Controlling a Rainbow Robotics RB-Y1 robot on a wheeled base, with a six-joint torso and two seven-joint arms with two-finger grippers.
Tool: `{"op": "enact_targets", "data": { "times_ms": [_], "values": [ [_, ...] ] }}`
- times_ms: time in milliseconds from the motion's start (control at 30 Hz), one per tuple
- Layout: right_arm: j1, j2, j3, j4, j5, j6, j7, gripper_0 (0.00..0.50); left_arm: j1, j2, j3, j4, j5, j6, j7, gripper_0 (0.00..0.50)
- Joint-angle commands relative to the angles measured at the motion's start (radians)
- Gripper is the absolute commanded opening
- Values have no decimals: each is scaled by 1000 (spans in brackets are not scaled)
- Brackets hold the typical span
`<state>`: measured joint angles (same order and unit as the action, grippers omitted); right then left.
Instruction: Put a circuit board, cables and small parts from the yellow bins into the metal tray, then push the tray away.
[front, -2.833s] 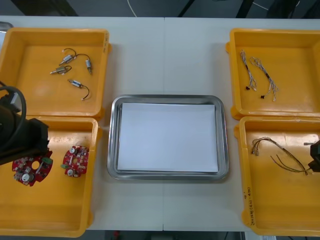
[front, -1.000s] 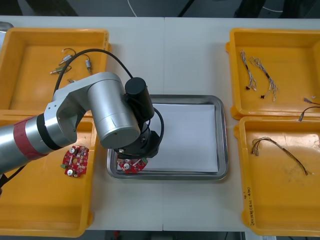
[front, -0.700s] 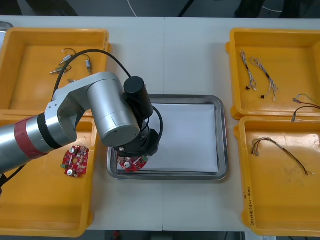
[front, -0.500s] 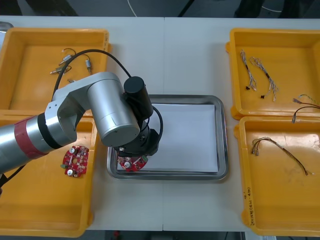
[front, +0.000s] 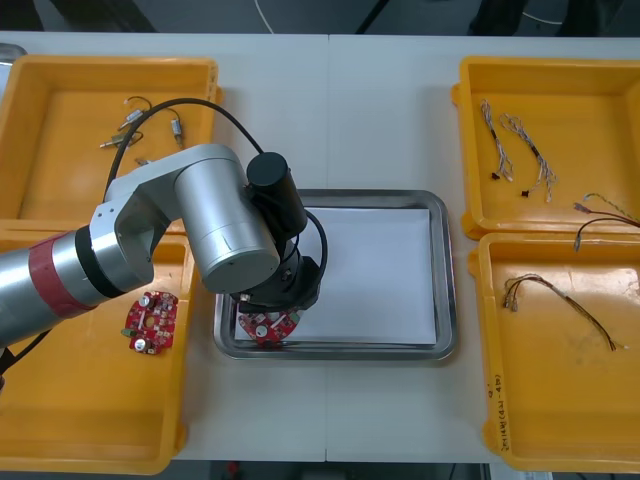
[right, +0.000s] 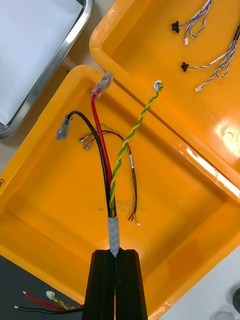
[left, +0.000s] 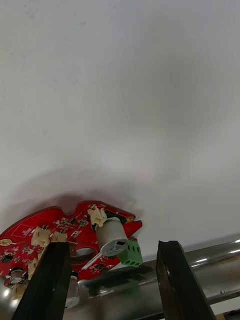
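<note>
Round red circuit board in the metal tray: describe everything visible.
The round red circuit board has a notched edge and carries a grey cylinder, a green terminal block and cream connectors. It lies face up in the near left corner of the shiny metal tray, at the edge of its white inside by the rim. The left tool stands open over it, fingers either side of the cylinder.

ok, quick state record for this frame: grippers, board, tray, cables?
left gripper: open, at the metal tray's near-left corner
circuit board: lying in the tray, between the left fingers
right gripper: shut on cable bundle, over near right bin
spare board: in near left bin
</note>
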<state>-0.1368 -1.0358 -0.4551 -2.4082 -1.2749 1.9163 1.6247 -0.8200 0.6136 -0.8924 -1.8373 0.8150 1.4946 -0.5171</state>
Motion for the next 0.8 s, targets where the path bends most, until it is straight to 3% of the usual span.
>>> {"op": "enact_targets", "data": {
  "times_ms": [33, 433, 600, 800],
  "values": [
    [-32, -39, 19, -25, -4, 4, 44, 0, -39, -6, 32, -25, 10, 7, 23, 500],
    [-124, -39, 119, -34, -12, 4, 38, 0, -39, 8, 260, -117, 58, 213, 31, 500],
    [-208, -39, 217, -63, 3, 4, 37, 0, -39, 17, 368, -151, 69, 342, 14, 500],
    [-317, -20, 351, -97, 32, 4, 44, 0, -39, 46, 500, -160, 99, 425, -11, 500]
  ]
}}
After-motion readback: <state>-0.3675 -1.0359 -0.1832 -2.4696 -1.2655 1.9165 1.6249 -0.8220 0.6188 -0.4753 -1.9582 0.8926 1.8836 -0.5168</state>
